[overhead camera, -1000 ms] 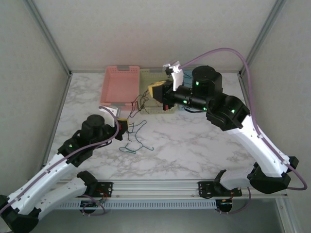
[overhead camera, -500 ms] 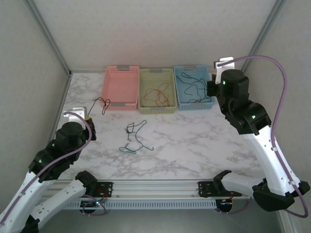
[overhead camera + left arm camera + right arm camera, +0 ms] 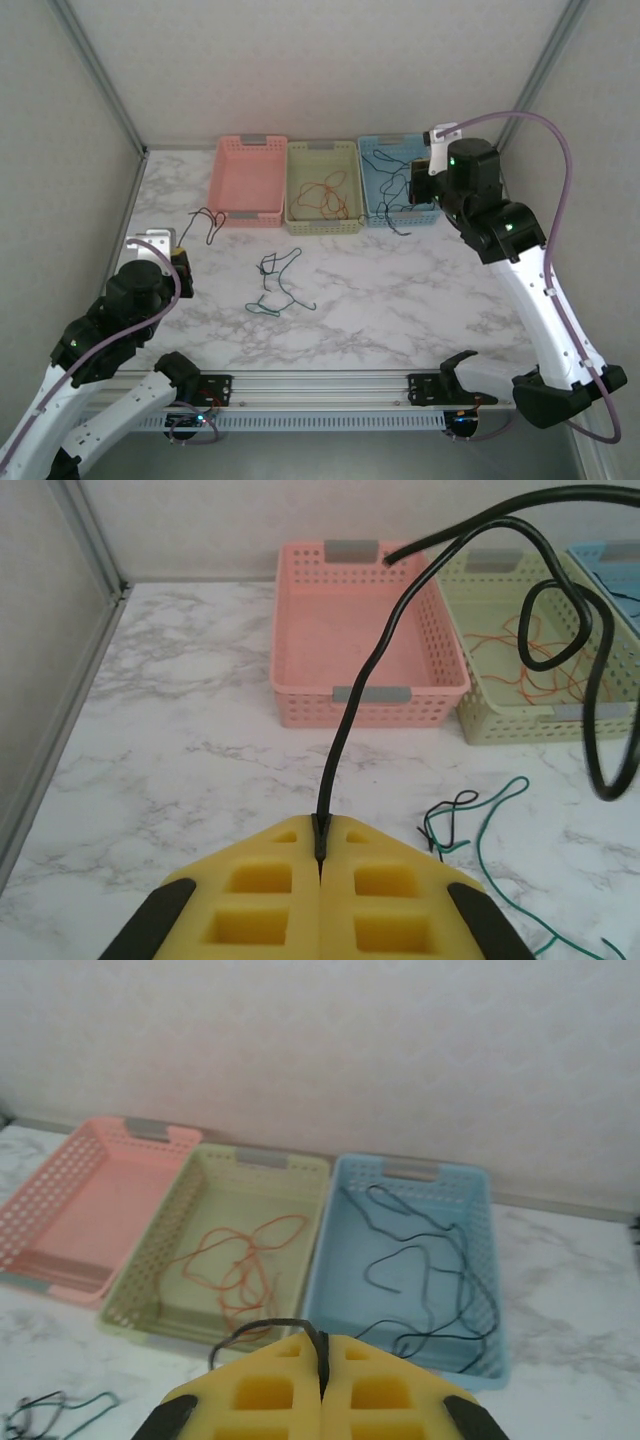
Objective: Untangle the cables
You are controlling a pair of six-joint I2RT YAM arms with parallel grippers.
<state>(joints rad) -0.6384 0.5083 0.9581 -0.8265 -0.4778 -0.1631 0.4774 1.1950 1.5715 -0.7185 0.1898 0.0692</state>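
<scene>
Just pulled apart | my left gripper (image 3: pixel 320 845) clamped on thin black cable (image 3: pixel 352 695) near pink plastic basket (image 3: pixel 300 710) | my right gripper (image 3: pixel 322 1345) clamped on second black cable (image 3: pixel 262 1326) before blue plastic basket (image 3: pixel 492 1290) | tangle looks parted

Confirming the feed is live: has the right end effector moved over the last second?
Yes. The right end effector moved right, from over the middle basket to the blue basket's right end.

Cables (image 3: pixel 280 283) in baskets (image 3: pixel 322 148), on table (image 3: pixel 420 300)
</scene>
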